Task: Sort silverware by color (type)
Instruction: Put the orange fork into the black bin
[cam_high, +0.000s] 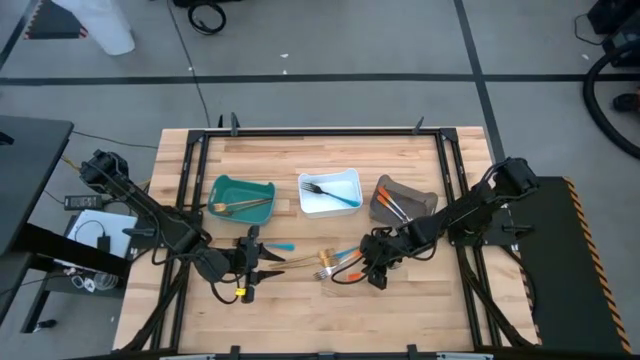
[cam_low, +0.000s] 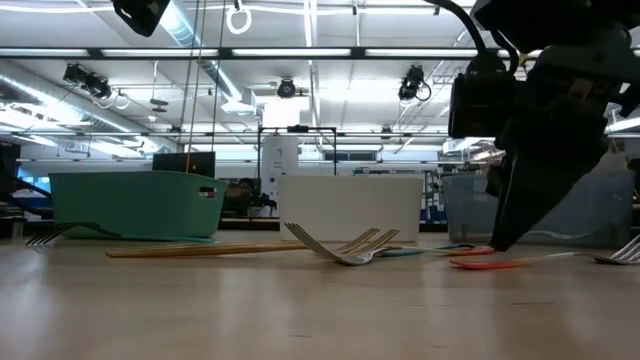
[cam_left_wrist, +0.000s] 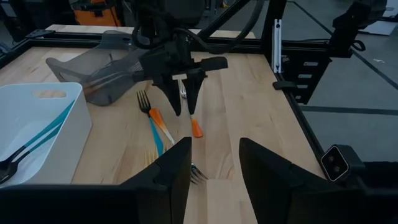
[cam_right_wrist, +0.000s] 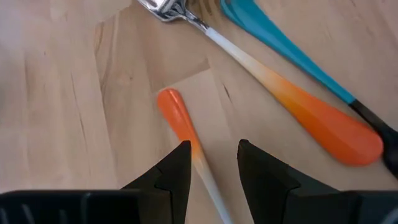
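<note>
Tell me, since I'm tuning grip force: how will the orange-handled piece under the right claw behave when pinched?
The orange-handled utensil looks slim and stiff, probably light. Its smooth, tapered handle may slip or pivot between the right claw fingers. Lying flat on the table, it leaves little edge to catch.

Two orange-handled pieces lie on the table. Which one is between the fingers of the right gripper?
The shorter-looking orange-handled piece, whose shaft runs between the right gripper fingers. The other orange-handled fork lies beside it, against a blue handle.

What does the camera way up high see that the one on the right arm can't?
Only the high view shows the three bins: the teal bin, the white bin and the grey-brown bin, plus the left hand waiting near the table's front. Only the right wrist view shows the right hand open over an orange-handled utensil. Both show the orange-handled fork beside a blue handle.
</note>
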